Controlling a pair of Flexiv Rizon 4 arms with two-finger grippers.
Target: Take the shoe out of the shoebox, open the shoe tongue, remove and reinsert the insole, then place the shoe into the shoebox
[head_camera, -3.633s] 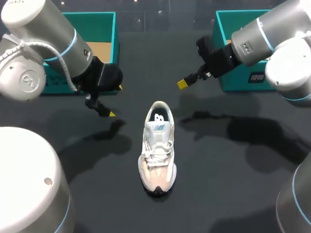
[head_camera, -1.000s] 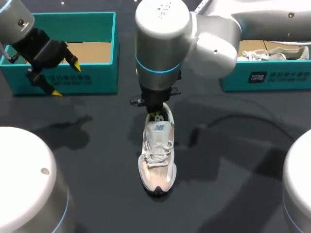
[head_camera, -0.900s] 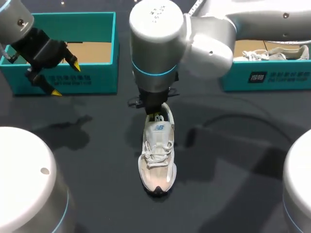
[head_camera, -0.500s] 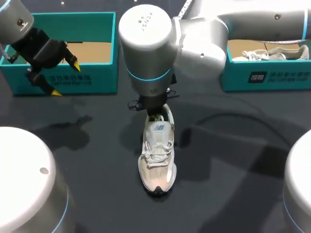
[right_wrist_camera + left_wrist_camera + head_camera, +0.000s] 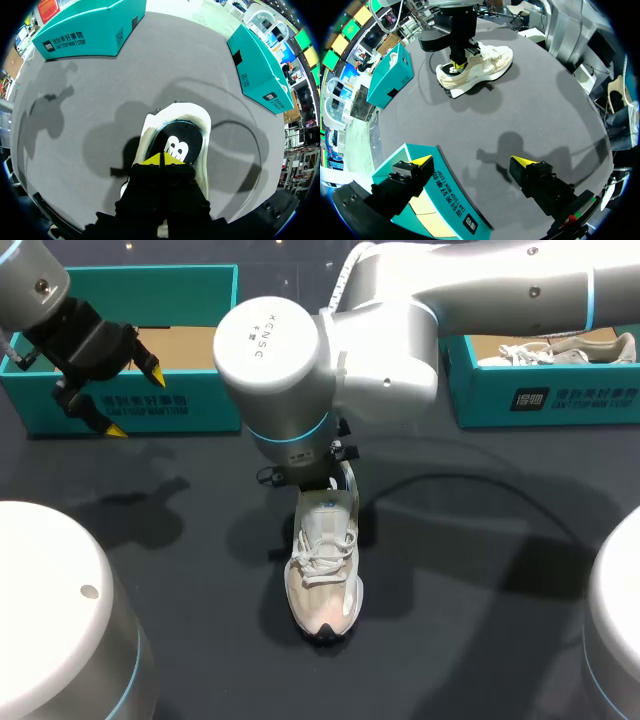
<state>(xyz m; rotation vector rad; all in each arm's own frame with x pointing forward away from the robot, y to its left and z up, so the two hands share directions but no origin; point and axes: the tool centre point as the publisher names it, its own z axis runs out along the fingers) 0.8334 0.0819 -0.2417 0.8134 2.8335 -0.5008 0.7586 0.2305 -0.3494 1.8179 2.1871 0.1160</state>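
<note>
Over the heel of the shoe (image 5: pixel 322 560), the right hand (image 5: pixel 162 159) hangs with tips pressed together, nothing visible between them, just above the insole (image 5: pixel 176 142). The shoe stands mid-surface (image 5: pixel 480 640); it looks light, soft-sided and apt to skid. The thin, floppy insole seems best pinched at its heel edge. Seconds earlier this hand hovered beyond the heel. The left hand (image 5: pixel 472 162), spread, has drawn back from the shoe to a box (image 5: pixel 130 410).

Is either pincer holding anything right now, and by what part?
Left pincer is open, holding nothing. Right pincer is shut inside the shoe opening, tips at the insole; whether it pinches the insole cannot be told.
</note>
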